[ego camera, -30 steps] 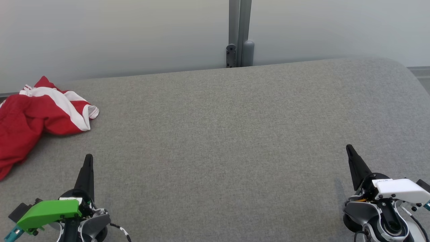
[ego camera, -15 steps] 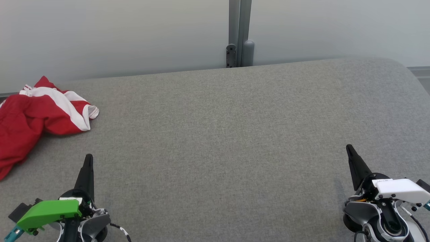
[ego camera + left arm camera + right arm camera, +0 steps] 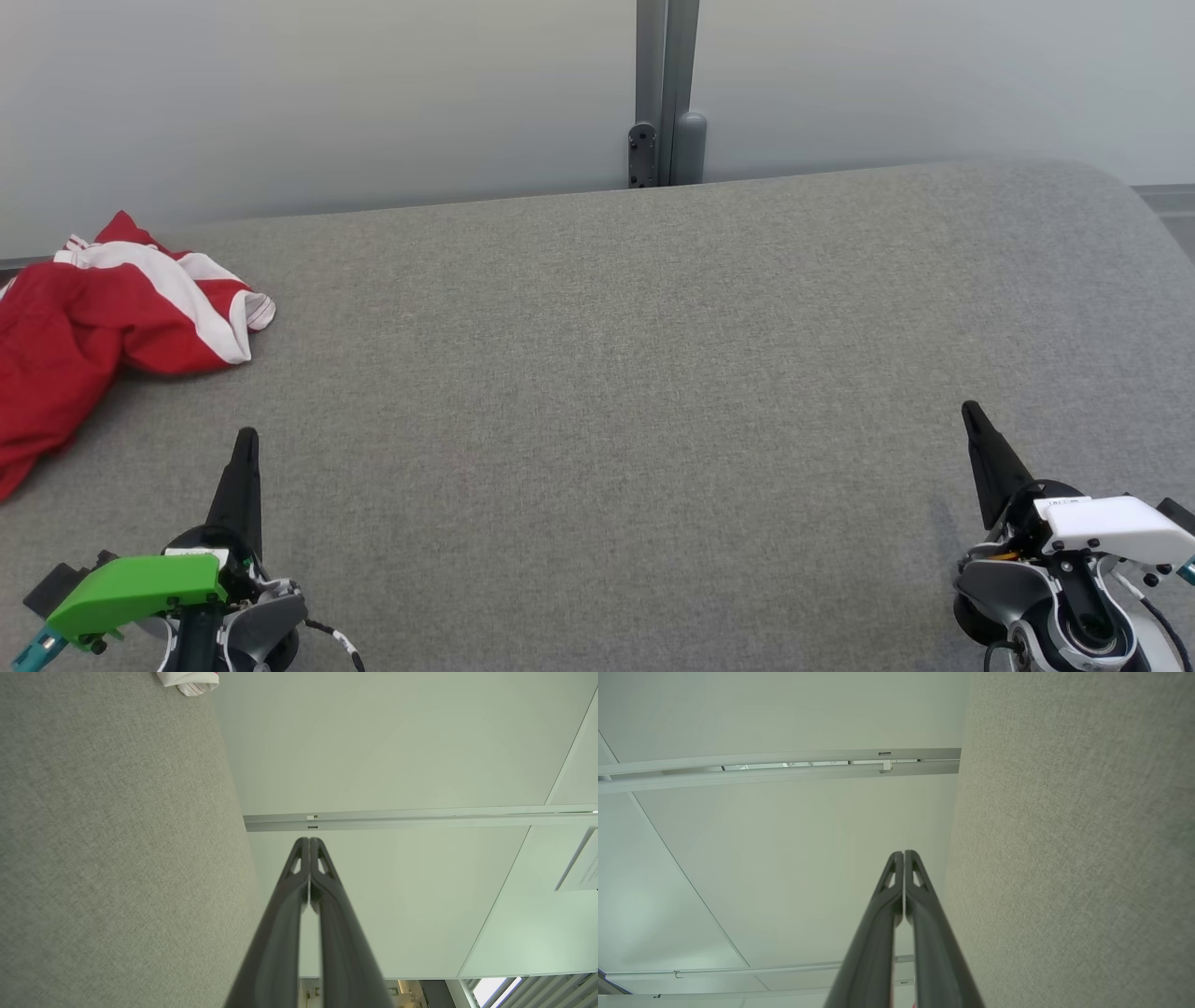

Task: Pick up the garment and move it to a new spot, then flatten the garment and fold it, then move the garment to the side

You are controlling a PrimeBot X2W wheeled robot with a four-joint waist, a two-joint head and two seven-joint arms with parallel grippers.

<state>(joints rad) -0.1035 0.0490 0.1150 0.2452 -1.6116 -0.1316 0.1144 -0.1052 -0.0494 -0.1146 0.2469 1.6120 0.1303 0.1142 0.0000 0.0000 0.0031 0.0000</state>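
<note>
Nearest to you in the head view, the left gripper sits at the lower left under its green cover, and the right gripper sits at the lower right under its white cover. Each cover carries a small pale tag at its front edge, but the print on it is too small to read. Check the left wrist view: the left gripper has its two dark fingers pressed together at the tips, with nothing between them. The right wrist view shows the same for the right gripper: fingers closed tip to tip and holding nothing. Both grippers hover above the grey fabric surface, well apart from each other. Look further up and to the far left: the garment lies crumpled on the surface, red with white stripes, partly cut off by the picture's left edge and apart from the left gripper. One white cuff of it shows at the top of the left wrist view. Beyond the surface's far edge stands a grey metal post between pale wall panels. A wall sign at the right of the left wrist view bears lines of text that cannot be read.
</note>
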